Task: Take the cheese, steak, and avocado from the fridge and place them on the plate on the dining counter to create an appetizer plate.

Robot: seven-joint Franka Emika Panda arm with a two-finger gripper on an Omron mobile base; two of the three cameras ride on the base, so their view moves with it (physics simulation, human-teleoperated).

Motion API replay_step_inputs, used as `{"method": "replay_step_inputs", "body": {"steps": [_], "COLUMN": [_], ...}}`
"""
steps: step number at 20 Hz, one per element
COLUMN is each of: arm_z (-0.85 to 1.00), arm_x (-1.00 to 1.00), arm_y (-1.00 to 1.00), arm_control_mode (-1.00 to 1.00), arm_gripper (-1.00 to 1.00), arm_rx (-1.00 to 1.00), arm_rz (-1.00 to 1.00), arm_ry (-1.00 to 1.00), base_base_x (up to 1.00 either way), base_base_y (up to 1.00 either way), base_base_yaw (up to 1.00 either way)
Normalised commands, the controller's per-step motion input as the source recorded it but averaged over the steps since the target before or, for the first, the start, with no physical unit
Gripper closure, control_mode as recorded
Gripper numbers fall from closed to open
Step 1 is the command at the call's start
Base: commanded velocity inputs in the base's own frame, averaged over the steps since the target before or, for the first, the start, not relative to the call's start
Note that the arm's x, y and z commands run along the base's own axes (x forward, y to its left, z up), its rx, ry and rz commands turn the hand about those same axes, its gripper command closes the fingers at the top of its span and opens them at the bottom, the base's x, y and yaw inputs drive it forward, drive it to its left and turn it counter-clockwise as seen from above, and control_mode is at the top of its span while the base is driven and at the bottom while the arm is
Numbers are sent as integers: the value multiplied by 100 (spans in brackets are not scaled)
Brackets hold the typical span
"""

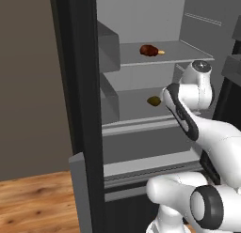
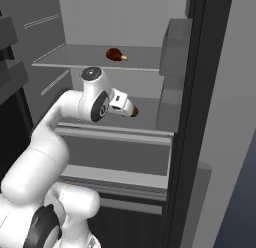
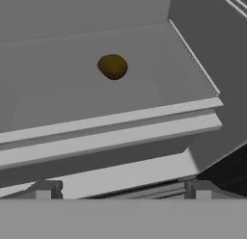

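Observation:
The fridge stands open, pale grey inside. The steak, a reddish-brown lump, lies on the upper shelf. One shelf lower rests the olive-brown avocado, half hidden by my hand in the right base view. My gripper is open and empty, in front of the lower shelf's edge, short of the avocado and pointing at it. Its fingertips stand wide apart. The cheese, the plate and the dining counter are out of view.
Below the avocado's shelf are grey drawer fronts. The fridge's black frame borders the opening. Door bins stand at the side. Wooden floor lies at the lower left.

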Motion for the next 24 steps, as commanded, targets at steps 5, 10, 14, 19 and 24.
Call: {"method": "replay_step_inputs", "body": {"steps": [5,10,14,19,24], "arm_z": [-29,-30,-42,-44,-31], "arm_x": [100,87,52,39,48], "arm_y": [-5,-9,-7,-7,-9], "arm_control_mode": [-100,-100,-100,-100,-100], "arm_gripper": [-100,-100,-100,-100,-100], "arm_rx": [0,0,0,0,0], "arm_rz": [0,1,3,4,4], "arm_ry": [10,5,0,0,0], "base_base_x": [0,0,0,0,0], "base_base_y": [0,0,0,0,0], "base_base_yaw": [0,0,0,0,0]}}
